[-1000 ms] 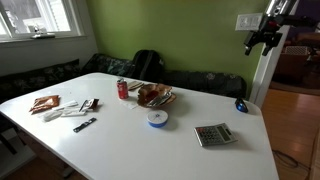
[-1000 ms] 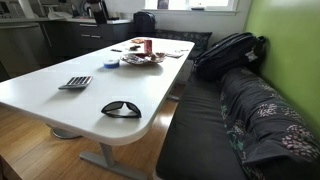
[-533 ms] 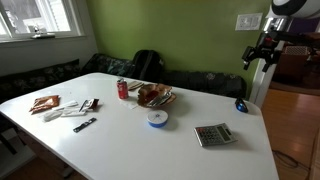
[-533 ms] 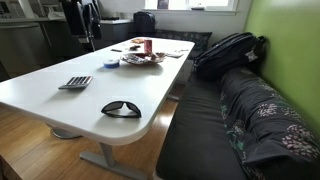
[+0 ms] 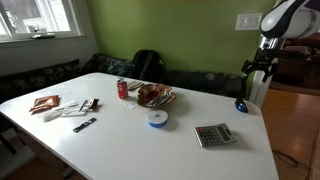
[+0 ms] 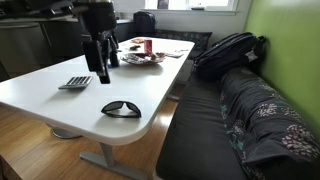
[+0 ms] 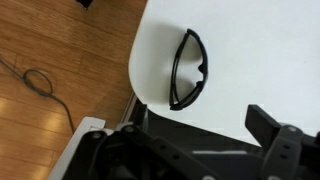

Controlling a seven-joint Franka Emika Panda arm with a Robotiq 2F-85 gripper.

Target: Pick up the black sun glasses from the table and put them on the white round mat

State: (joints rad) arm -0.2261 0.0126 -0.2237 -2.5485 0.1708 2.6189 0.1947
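Sun glasses [image 6: 121, 108] near the table [image 6: 40, 97] corner — calculator [image 6: 76, 82] beyond.

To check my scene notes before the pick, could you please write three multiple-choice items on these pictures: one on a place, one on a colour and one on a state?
1. Where on the table do the black sun glasses lie?
A. at its middle
B. near a rounded corner
C. off it altogether

2. What colour is the drink can?
A. red
B. blue
C. yellow

3. How is the gripper?
A. shut on the sun glasses
B. shut on nothing
C. open, holding nothing

Key:
1 B, the wrist view shows them just inside the curved edge.
2 A, the can shows red in both exterior views.
3 C, the fingers stand wide apart in the wrist view, with the glasses lying on the table beyond them.
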